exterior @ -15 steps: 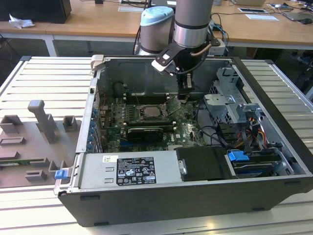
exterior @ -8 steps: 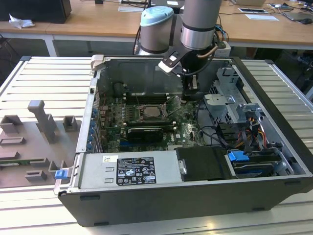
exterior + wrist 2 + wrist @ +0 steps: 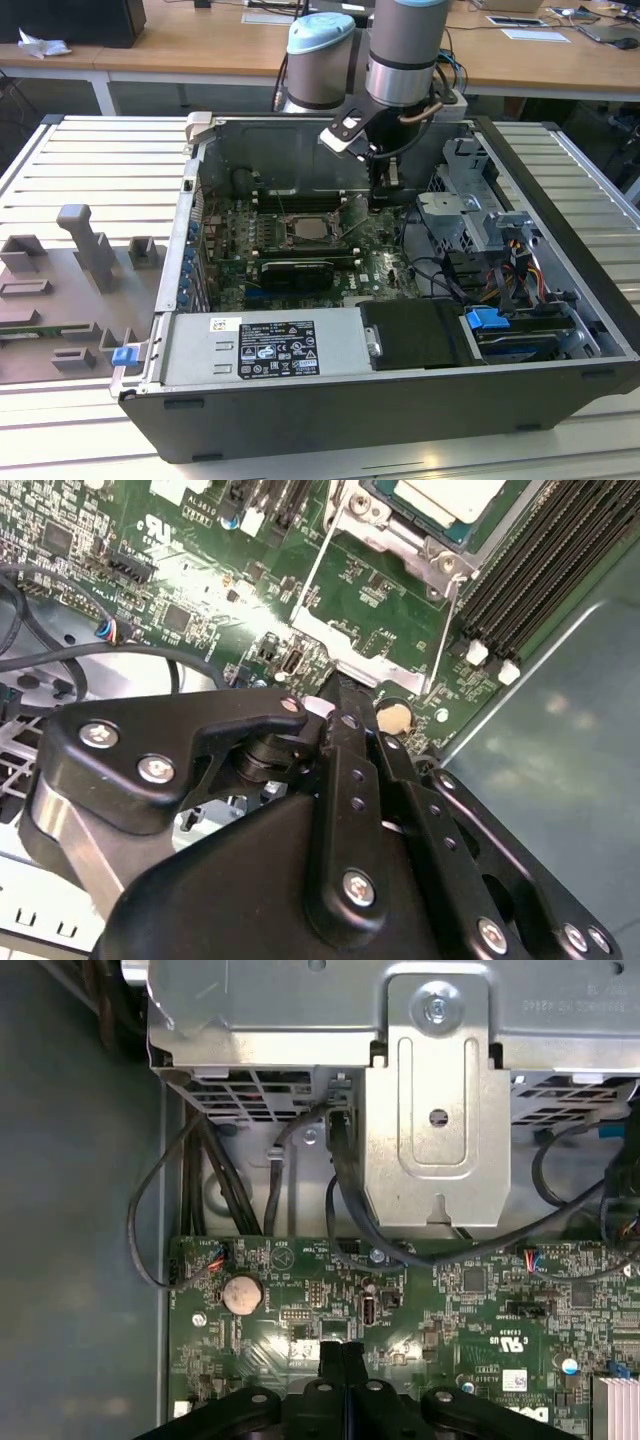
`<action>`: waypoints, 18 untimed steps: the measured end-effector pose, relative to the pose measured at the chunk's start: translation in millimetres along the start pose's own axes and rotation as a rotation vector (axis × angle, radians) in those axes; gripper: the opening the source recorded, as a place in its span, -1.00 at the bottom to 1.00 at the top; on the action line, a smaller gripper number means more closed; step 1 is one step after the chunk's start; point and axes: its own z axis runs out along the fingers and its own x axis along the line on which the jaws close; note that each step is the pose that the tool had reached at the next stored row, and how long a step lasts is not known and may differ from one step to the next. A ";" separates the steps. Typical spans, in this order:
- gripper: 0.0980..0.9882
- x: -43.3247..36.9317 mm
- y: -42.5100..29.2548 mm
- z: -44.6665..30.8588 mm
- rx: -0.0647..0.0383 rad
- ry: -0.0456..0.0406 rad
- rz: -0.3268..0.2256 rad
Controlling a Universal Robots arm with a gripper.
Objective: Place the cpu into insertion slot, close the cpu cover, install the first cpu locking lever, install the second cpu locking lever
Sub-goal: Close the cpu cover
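We are logging fingers (image 3: 330, 1358) clenched empty, hovering over the board (image 3: 470, 1310); cables (image 3: 350, 1210) and drive cage (image 3: 440, 1090) crowding; cpu (image 3: 440, 492) partly cropped.

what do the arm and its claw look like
The arm is built of silvery-grey tubes with pale blue joint caps. A black cable loops at its wrist. The claw is matt black, made of flat jointed links fastened with silver screws, and ends in slim, narrow fingers.
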 end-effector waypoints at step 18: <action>-0.98 0.0 -12.5 -0.5 0.000 0.0000 0.000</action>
